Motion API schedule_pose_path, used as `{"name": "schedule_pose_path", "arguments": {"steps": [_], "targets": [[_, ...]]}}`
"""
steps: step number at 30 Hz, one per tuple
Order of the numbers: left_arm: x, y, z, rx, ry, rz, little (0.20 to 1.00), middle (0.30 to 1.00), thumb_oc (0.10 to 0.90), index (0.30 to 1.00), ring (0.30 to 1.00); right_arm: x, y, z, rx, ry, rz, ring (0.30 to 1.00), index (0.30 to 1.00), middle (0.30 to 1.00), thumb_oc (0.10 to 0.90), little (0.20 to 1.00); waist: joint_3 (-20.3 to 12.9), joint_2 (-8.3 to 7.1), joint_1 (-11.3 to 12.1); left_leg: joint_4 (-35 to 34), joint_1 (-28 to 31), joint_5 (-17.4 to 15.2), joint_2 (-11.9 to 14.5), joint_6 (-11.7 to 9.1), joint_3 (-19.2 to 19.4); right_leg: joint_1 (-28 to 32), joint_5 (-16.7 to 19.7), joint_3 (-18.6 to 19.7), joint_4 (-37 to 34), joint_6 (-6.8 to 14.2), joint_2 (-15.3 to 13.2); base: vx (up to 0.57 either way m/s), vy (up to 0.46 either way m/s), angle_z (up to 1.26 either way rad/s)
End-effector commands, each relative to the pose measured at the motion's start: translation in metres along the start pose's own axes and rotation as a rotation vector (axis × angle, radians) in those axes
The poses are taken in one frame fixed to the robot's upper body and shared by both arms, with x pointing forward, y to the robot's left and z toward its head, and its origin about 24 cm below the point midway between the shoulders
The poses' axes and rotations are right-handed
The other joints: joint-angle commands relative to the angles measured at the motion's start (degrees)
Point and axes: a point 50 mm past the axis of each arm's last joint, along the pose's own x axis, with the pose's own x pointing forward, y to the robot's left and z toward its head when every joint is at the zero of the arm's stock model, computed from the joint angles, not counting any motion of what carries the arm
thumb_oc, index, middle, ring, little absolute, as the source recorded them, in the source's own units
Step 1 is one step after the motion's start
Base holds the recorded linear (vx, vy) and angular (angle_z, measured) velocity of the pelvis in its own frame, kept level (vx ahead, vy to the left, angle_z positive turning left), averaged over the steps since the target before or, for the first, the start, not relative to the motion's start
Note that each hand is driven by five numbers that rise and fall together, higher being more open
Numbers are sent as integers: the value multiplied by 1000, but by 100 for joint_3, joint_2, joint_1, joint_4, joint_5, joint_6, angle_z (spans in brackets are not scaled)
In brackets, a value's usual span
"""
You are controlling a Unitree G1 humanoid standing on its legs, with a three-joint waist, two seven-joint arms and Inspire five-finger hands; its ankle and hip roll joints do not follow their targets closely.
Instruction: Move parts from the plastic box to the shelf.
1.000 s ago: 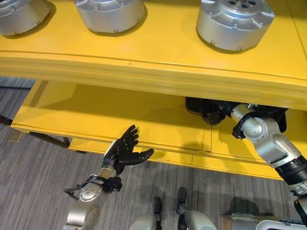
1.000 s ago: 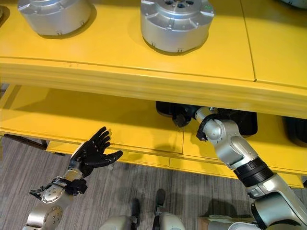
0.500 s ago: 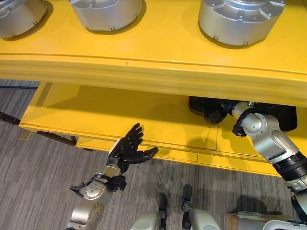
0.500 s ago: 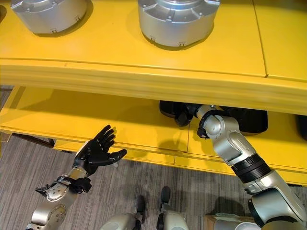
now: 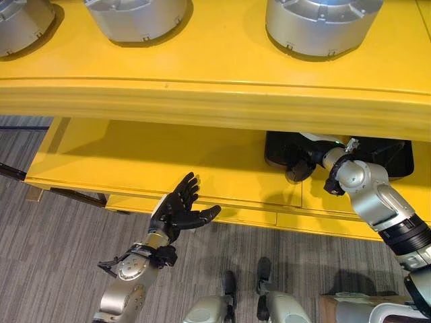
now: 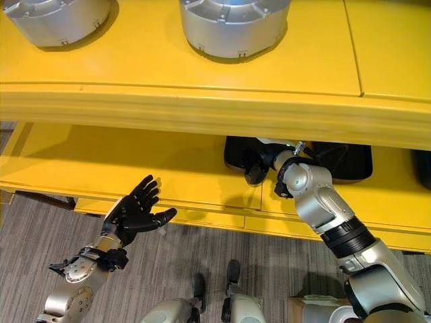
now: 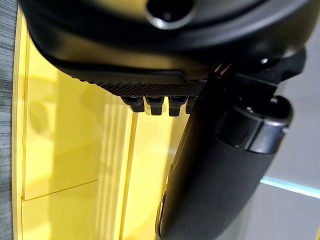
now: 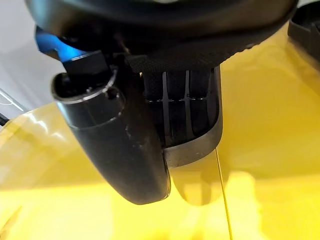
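Note:
Three silver round parts stand on the yellow top shelf (image 5: 222, 74); the right one (image 5: 323, 23) is nearest my right arm. A black plastic box (image 5: 277, 148) sits on the lower shelf (image 5: 168, 161), half hidden under the top board. My right hand (image 5: 299, 168) is closed at the near edge of the box, under the top shelf. In the right wrist view its fingers (image 8: 187, 105) and thumb (image 8: 117, 145) curl around a part with a silver rim (image 8: 197, 150). My left hand (image 5: 178, 212) hovers open, palm facing inward, at the lower shelf's front edge and holds nothing.
A second black box (image 6: 421, 168) shows at the far right of the lower shelf. Grey striped carpet (image 5: 54, 256) lies below the shelf. The lower shelf's left half is bare yellow board.
The camera has shifted a little. My right hand has moved slightly down at the black box and stayed closed. The left hand has stayed open in much the same place.

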Motion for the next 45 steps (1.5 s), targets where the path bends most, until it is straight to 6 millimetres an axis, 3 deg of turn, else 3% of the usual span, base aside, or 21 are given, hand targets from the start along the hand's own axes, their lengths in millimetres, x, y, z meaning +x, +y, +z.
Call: {"name": "schedule_pose_path", "arguments": {"steps": [1, 11, 23, 30, 45], "targets": [[14, -24, 26, 5, -138, -130, 1000, 1000, 900, 1000, 1000, -15, -67, 55, -107, -208, -298, 300, 300, 300, 400, 300, -203, -249, -344, 519, -123, -260, 473, -364, 460, 88, -528, -4, 354, 613, -431, -71, 9, -3], [22, -35, 38, 11, -184, -176, 1000, 1000, 900, 1000, 1000, -21, -74, 66, -171, -244, -330, 300, 300, 300, 400, 300, 150, -235, -512, 1104, -451, -566, 372, -233, 550, -288, -638, 241, 705, 559, -386, -55, 34, -5], [29, -43, 52, 28, -231, -170, 1000, 1000, 900, 1000, 1000, -21, -83, 83, -195, -291, -370, 300, 300, 300, 400, 300, 612, -328, -494, 2119, -1110, -948, 372, -58, 499, -852, -811, 427, 1336, 507, -313, -66, 3, -4], [30, -43, 53, 38, -231, -169, 1000, 1000, 900, 1000, 1000, -20, -86, 88, -240, -296, -397, 300, 300, 300, 400, 300, 686, -342, -467, 2278, -1237, -972, 402, -40, 501, -956, -828, 464, 1441, 488, -287, -27, -14, 0], [27, -37, 51, 43, -199, -179, 1000, 1000, 900, 1000, 1000, -17, -118, 79, -348, -220, -520, 300, 300, 300, 400, 300, 604, -368, -323, 2201, -1189, -905, 443, -98, 457, -897, -826, 394, 1418, 491, -304, 11, -9, 1]]}}
